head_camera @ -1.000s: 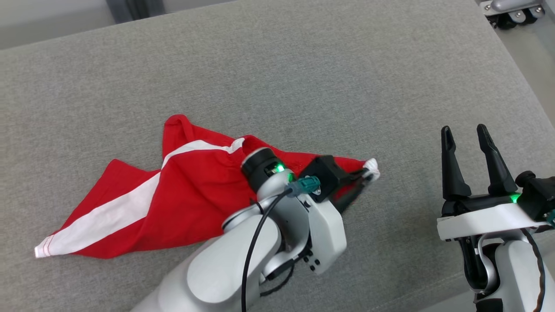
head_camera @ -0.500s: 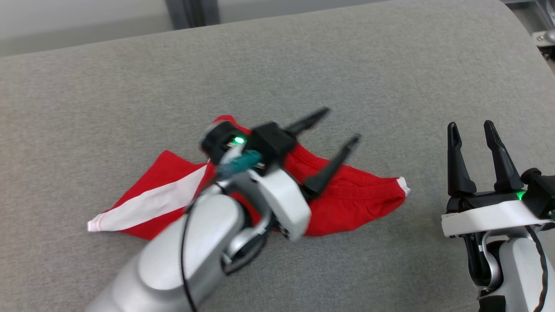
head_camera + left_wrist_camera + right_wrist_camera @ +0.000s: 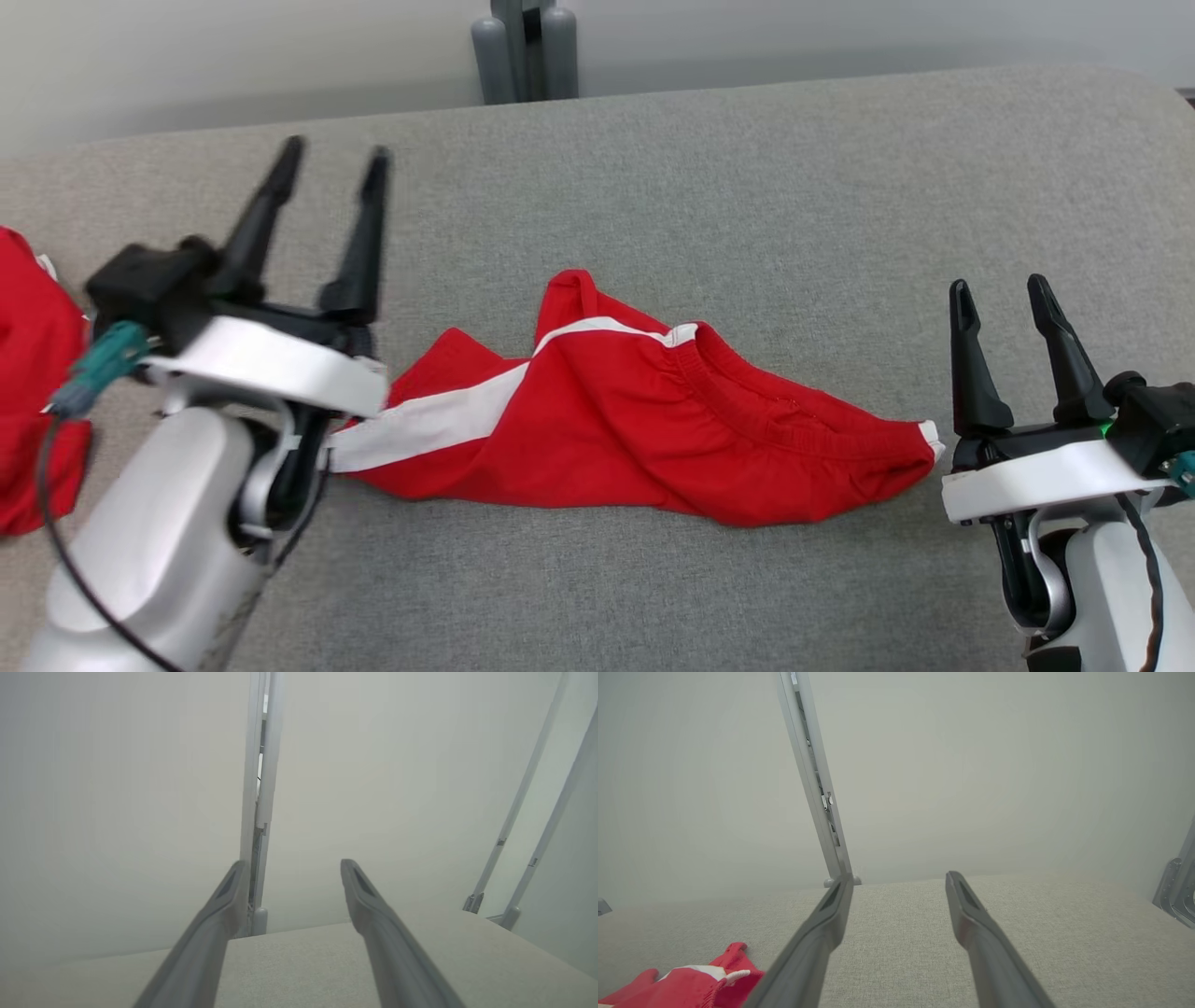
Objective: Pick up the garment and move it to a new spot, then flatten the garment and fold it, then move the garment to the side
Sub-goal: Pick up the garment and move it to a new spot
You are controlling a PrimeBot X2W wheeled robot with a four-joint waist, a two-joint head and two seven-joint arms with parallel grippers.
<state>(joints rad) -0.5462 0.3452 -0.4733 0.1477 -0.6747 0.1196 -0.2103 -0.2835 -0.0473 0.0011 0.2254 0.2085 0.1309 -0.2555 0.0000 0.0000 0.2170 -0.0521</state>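
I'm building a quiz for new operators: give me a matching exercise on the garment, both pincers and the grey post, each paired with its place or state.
1 garment
2 left pincer
3 right pincer
4 grey post

a open, lower right of the head view
b upright beyond the grey surface
c crumpled, lying free between the pincers
d open, at the left, near another red cloth

Pairs: 1-c, 2-d, 3-a, 4-b
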